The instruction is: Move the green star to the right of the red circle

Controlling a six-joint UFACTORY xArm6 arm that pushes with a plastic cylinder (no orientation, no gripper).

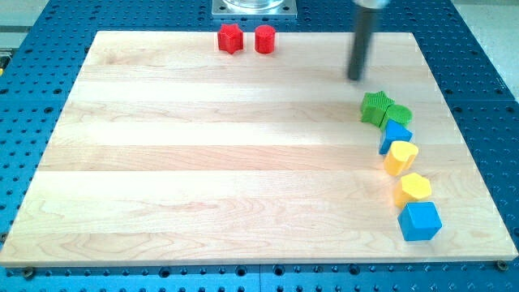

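Wooden surface (203, 162) fills the view, on a blue perforated bench (486, 97). Dark rod comes down from the view's top right; my tip (356, 79) sits just above-left of the green star (375, 108), not touching. Nothing held.

Blocks by count: two blue, two yellow, two green, two red.

- Blue cube (419, 221), lowest in the right-hand chain.
- Yellow blocks (400, 156) and (414, 188).
- Smaller blue block (396, 134).
- Green star at the chain's top, near the right edge, touching a green round block (399, 114). No clear long axis; facing cannot tell.
- Red circle (264, 39) at the top edge, red star (230, 38) just left of it.
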